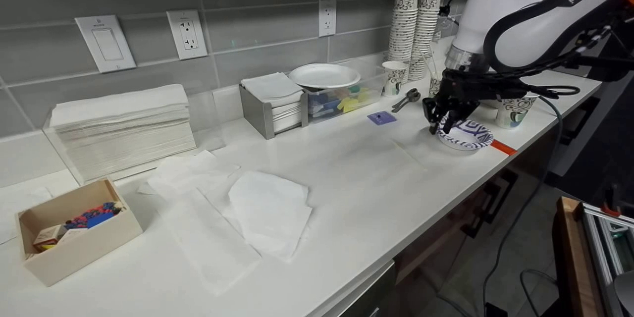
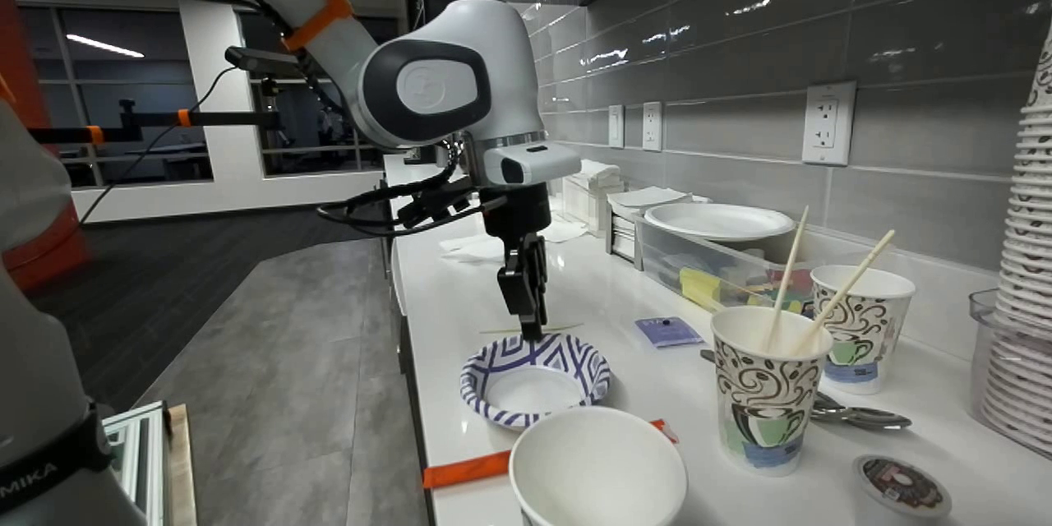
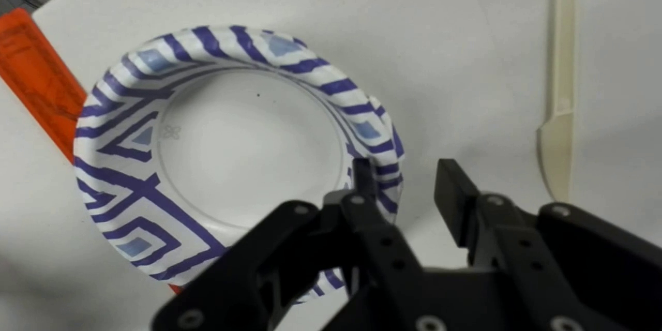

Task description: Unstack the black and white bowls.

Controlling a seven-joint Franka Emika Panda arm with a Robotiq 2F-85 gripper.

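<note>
The blue-purple and white bowls are nested on the white counter. The upper bowl, white with dark blue-purple stripes, shows in both exterior views. In the wrist view a sliver of the lower bowl peeks out past its right rim; the rest of it is hidden. My gripper is open at the bowls' rim. One finger is over the inside of the upper bowl and the other is outside the rim, with a gap between. The fingertips are at the rim's far side in an exterior view; contact cannot be told.
An orange strip runs under the bowls' side. A paper cup stands close by. A cup with sticks, spoons and a purple packet lie wallward. A pale knife lies beyond the outer finger.
</note>
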